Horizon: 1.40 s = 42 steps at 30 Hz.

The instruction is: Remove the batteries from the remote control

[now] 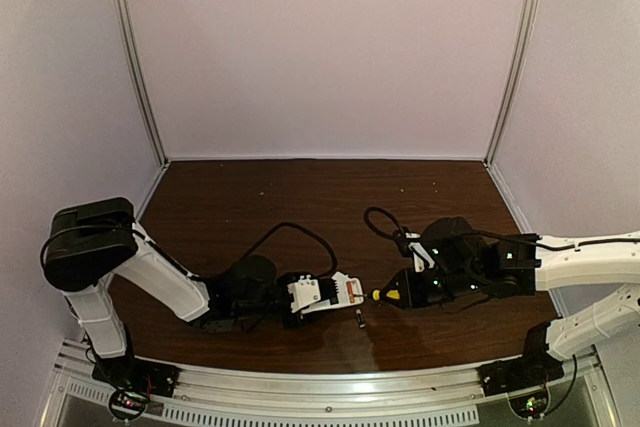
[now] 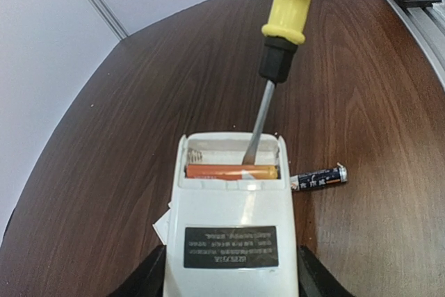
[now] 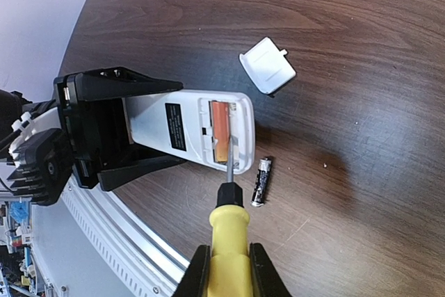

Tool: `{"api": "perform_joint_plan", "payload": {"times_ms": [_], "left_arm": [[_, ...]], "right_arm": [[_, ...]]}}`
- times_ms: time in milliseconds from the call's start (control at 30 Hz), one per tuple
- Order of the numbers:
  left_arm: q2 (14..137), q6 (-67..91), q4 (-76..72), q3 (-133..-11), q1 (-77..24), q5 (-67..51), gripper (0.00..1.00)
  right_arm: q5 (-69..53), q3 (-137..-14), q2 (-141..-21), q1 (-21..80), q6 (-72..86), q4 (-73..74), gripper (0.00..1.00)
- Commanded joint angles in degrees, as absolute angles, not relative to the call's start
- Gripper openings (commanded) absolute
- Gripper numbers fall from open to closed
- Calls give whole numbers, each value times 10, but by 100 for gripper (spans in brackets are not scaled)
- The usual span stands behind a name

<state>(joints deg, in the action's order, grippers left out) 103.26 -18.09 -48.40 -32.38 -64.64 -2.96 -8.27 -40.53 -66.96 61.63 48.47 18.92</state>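
My left gripper is shut on the white remote control, held back side up with its battery bay open. An orange battery lies in the bay, and the slot beside it is empty. My right gripper is shut on the yellow-handled screwdriver. The blade's tip sits in the empty slot against the orange battery. A dark battery lies on the table just past the remote's end, also visible as the dark battery in the top view. The two grippers meet near the table's front middle.
The small white cover piece lies on the brown table beyond the remote's end. A metal rail runs along the near table edge. Pale walls enclose the table at the back and sides. A black cable loops behind the left arm.
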Motion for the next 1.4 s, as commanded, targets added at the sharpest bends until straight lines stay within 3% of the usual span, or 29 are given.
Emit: {"api": "perform_joint_plan", "payload": {"times_ms": [0,933,1133,1367], "left_arm": [[1046,-184,-546,-347,-648,-37,0],[1070,-184,-555,-356,-647,-32,0],[1071,-190,-544,-359,-648,-31,0],[1072,-197,-517,-366,-647,-57,0]], "right_arm": [[-108,-395,-673,608,492,149,0],[-237,-345,-672,562,602,12,0],[-185,-400,-698,564,475,159,0],[-200,-405,-713,566,396,202,0]]}}
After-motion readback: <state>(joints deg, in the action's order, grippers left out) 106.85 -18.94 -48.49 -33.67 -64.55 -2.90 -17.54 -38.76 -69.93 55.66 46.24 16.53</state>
